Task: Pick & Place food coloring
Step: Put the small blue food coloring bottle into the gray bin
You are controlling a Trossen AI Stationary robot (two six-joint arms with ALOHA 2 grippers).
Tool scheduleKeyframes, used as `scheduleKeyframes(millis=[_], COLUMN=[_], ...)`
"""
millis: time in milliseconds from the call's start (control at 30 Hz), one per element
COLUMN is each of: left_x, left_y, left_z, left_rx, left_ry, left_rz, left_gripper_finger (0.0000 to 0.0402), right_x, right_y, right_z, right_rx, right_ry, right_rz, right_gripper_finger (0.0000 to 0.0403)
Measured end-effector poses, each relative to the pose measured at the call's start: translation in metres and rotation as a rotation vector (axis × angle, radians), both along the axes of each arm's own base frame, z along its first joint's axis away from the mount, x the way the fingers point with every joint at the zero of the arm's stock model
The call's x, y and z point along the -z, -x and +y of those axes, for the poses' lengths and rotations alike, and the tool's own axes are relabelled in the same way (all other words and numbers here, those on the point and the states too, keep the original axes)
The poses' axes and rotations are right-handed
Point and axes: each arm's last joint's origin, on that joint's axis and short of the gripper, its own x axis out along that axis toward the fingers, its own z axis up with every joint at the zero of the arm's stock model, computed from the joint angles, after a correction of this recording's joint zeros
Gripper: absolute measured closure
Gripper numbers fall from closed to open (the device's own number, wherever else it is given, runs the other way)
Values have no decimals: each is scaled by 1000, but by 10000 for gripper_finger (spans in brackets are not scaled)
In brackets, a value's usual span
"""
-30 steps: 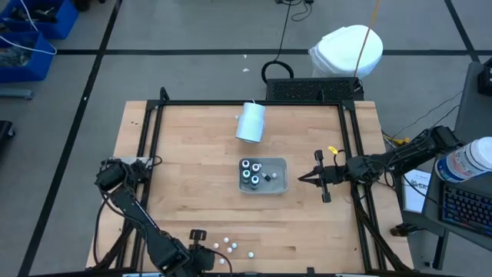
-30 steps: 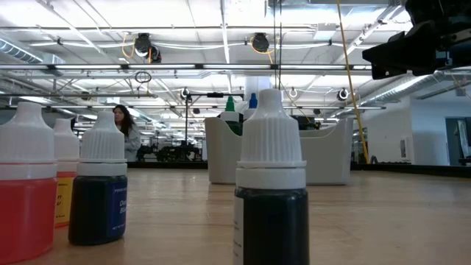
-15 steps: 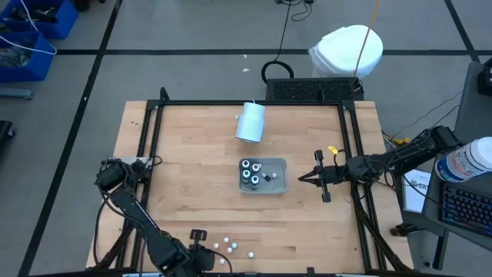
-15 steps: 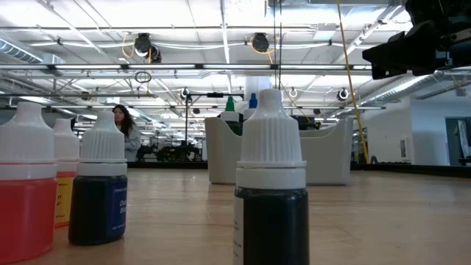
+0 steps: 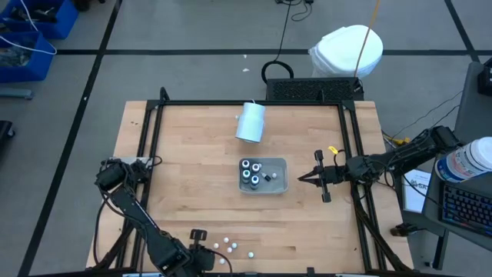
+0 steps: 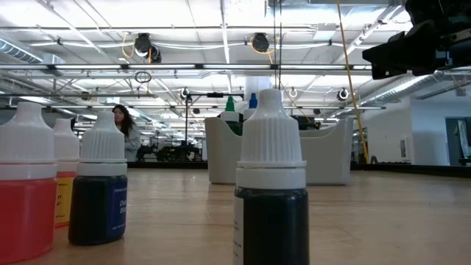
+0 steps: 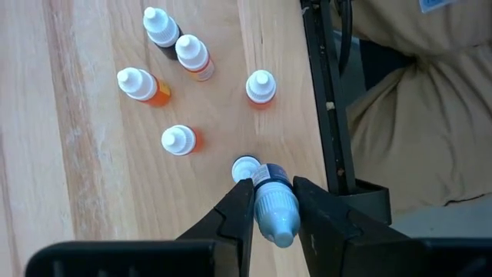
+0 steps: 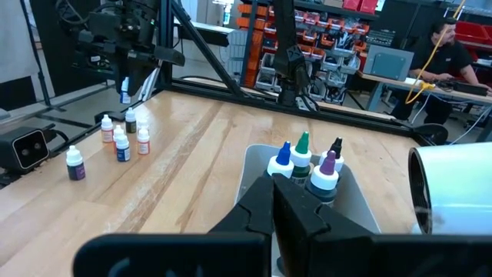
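Note:
Several loose food coloring bottles [image 7: 178, 140] with white caps stand on their bases near the table's front edge [image 5: 231, 247]. My left gripper [image 7: 273, 192] hangs over them, shut on one blue bottle [image 7: 274, 208] with a pale blue cap. It also shows far off in the right wrist view [image 8: 125, 86]. More bottles [image 5: 250, 172] stand in the pale grey tray [image 5: 283, 188] at mid-table. My right gripper [image 5: 301, 179] is shut and level just right of the tray, with nothing in it. My left gripper pinches the blue bottle between its two fingers [image 7: 240, 209], at the cap and shoulder [image 7: 269, 194]. The fingers come steeply from above. The bottle hangs cap-up below them, its dark blue body [image 7: 270, 175] clear of the table, as the right wrist view shows.
A pale blue-white cylinder [image 5: 250, 121] lies on its side at the table's far middle. A black frame rail [image 7: 327, 115] runs along the table's near edge beside the loose bottles. People show in the room beyond [image 8: 446, 46].

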Motion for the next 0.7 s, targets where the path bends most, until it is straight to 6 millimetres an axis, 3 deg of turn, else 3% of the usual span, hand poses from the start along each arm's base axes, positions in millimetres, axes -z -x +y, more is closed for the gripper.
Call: scheduleKeyframes(millis=[700], left_x=[0], left_y=[0], left_z=[0], left_rx=[1], left_ry=[-16], left_rz=[-17], left_gripper_finger=[316], right_x=[0], right_y=[0], right_z=[0], right_rx=[0], right_ry=[2], right_rz=[0], right_gripper_finger=[403])
